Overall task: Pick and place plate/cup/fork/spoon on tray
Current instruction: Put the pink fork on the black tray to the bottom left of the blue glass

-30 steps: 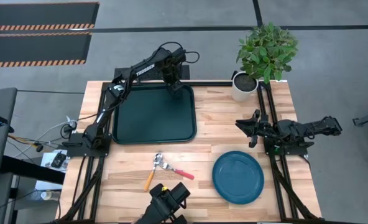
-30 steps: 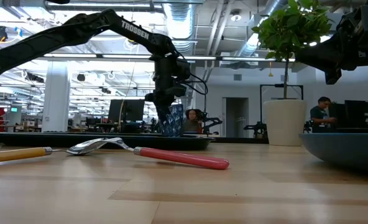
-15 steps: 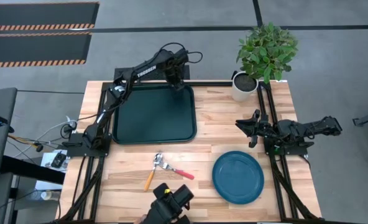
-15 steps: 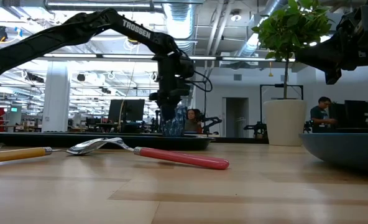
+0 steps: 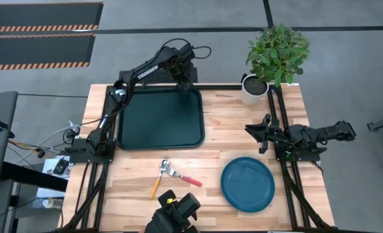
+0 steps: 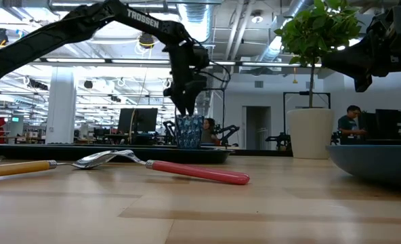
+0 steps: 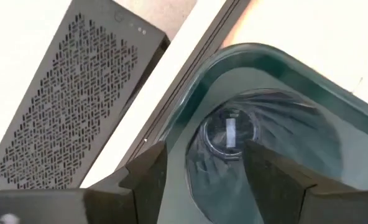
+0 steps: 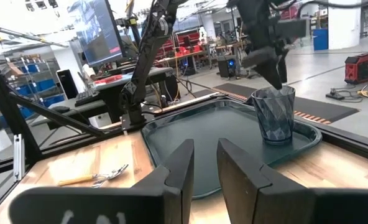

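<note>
1. The left gripper (image 6: pixel 187 108) hangs just above the cup (image 6: pixel 189 131), at the far right corner of the tray (image 5: pixel 154 123). Its two fingers (image 7: pixel 148 180) are partly open over one side of the cup's rim and hold nothing.
2. The cup (image 8: pixel 275 113) stands upright on the tray's floor, close to the rim (image 8: pixel 308 138) at that corner; the wrist camera looks straight down into it (image 7: pixel 229 134).
3. The right gripper (image 5: pixel 259 133) waits over the right side of the table, beyond the plate, and its fingers are a little apart with nothing between them.
4. The plate (image 5: pixel 247 184) lies on the bare wood near the right front of the table, well apart from the tray.
5. The fork (image 5: pixel 184 177) and the spoon (image 5: pixel 158 182) lie together on the wood in front of the tray, their metal ends meeting and their handles pointing apart.
6. A potted plant (image 5: pixel 275 55) stands at the far right corner of the table.
</note>
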